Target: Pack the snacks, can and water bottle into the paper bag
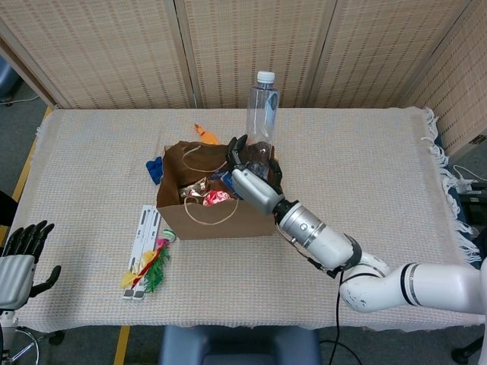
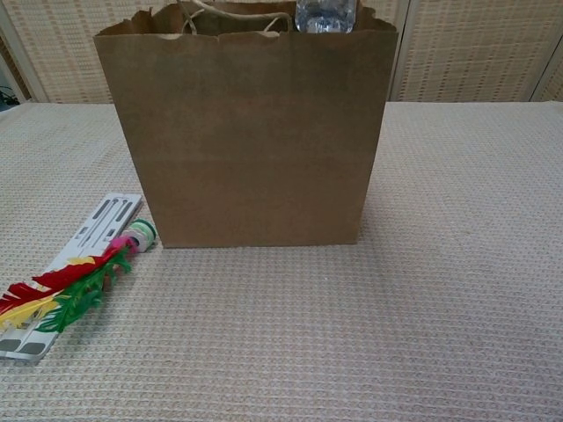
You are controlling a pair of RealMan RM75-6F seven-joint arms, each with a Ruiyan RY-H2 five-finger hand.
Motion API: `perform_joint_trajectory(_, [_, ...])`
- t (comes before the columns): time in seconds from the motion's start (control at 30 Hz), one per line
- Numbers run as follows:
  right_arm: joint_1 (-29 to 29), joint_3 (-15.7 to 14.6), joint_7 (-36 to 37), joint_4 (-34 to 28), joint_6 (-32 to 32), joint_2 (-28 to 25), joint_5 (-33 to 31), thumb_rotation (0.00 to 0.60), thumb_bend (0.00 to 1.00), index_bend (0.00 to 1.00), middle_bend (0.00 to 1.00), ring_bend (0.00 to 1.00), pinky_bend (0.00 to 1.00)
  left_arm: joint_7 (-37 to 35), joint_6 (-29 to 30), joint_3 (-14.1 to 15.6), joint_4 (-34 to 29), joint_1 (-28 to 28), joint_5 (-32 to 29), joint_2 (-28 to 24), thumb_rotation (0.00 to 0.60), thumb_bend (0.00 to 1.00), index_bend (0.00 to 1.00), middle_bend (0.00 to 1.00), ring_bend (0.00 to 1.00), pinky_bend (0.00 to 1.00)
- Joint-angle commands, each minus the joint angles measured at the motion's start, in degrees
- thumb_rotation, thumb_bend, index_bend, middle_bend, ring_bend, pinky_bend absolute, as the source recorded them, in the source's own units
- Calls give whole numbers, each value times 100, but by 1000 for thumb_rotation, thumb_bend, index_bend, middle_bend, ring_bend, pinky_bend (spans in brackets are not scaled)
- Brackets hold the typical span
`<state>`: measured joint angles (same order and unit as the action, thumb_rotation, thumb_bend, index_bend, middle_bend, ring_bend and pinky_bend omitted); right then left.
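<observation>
Water bottle (image 1: pixel 262 114) stands upright over the far right corner of the paper bag (image 1: pixel 217 217), white cap up, lower part sunk below the bag's rim. Head view: right hand (image 1: pixel 251 175) reaches into the bag's right side, its dark fingers (image 1: pixel 242 148) spread open around the bottle's lower body, so the bottle rises straight up between them. Bag sits open on the woven desk (image 1: pixel 365 175); snacks (image 1: pixel 204 194) in shiny red and gold wrappers lie inside, left of the hand. Blue item (image 1: pixel 154 170) rests on the desk just beside the bag's left wall, orange item (image 1: pixel 205 134) just behind the bag. White flat strip (image 1: pixel 143 239) with red, yellow and green feathers (image 1: pixel 150 268) lies near the bag's front left corner. Left hand (image 1: pixel 19 262) hangs off the desk's near left edge, fingers apart, holding nothing.

Chest view: bag's plain front wall (image 2: pixel 246 141) fills the frame centre. Bottle's clear body (image 2: pixel 325 15) shows just above the rim, toward the right. Neither hand visible here. Strip (image 2: pixel 84 242) and feathers (image 2: pixel 70 290) lie at lower left, near the bag's base.
</observation>
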<state>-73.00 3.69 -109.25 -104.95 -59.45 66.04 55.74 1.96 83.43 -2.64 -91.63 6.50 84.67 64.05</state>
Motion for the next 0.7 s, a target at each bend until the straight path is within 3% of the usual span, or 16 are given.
perform_joint_trajectory(0.03, [-60, -94, -266, -94, -266, 125, -187, 600, 150, 0, 113, 0, 113, -2, -2, 3, -1, 0, 4, -4, 600, 370, 49, 0, 0, 0])
perform_joint_trajectory(0.37, [-118, -222, -176, -70, -477, 277, -102, 600, 128, 0, 67, 0, 84, 10, -3, 4, -10, 0, 0, -7, 600, 370, 48, 0, 0, 0])
perform_joint_trajectory(0.57, [137, -57, 544, -109, -1015, 222, 408, 600, 129, 0, 67, 0, 84, -7, -8, 3, -1, 3, -1, -8, 600, 371, 48, 0, 0, 0])
perform_joint_trajectory(0.7, [653, 118, 1422, -426, -1735, 102, 616, 600, 129, 0, 67, 0, 88, 4, -2, 1, 8, 3, 0, -2, 600, 371, 48, 0, 0, 0])
